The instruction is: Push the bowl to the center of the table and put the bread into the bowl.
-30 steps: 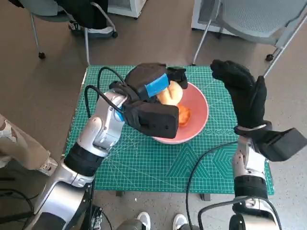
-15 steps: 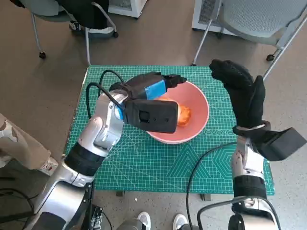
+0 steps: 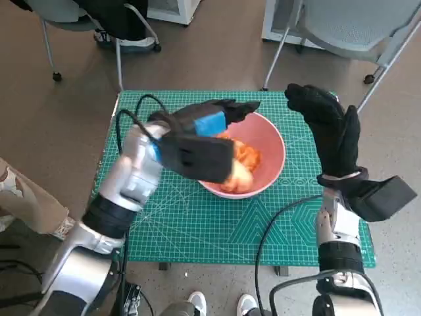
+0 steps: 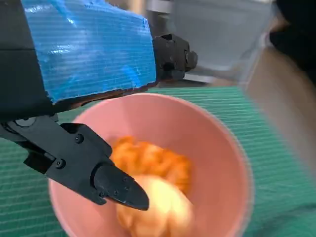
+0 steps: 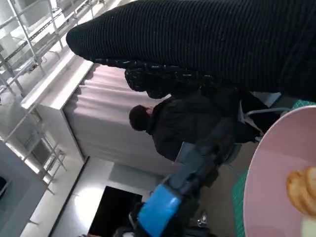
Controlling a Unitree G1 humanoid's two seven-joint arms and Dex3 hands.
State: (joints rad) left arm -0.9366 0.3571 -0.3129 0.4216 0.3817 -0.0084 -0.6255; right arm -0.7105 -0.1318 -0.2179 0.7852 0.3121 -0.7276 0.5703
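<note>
A green cutting mat (image 3: 197, 224) covered the small table, and a pink bowl (image 3: 271, 141) sat on it, a little beyond the middle of the mat. Everything here is placed by that bowl.

To the left of the bowl, part of a person's leg in tan trousers (image 3: 23, 204) showed at the floor's edge, well apart from it. Nearer, the robot's pale left forearm (image 3: 128, 178) rose across the mat toward the bowl. The left hand (image 3: 214, 122), black with blue tape on its back, hovered over the bowl's left rim with its fingers (image 4: 116, 185) spread apart and nothing held in them.

Inside the bowl lay the bread: a pale roll (image 3: 240, 174) against the near wall, with an orange, crusty piece (image 3: 248, 155) just beyond it, the two touching. Both looked blurred in the left wrist view.

To the right of the bowl, the right hand (image 3: 332, 131) in its black knitted glove was raised well above the height of the rim, not touching it, flat and empty with fingers extended.

Beyond the bowl, chair legs (image 3: 273, 62) stood on the brown floor, and a person in dark clothing (image 5: 182, 128) sat farther back.
</note>
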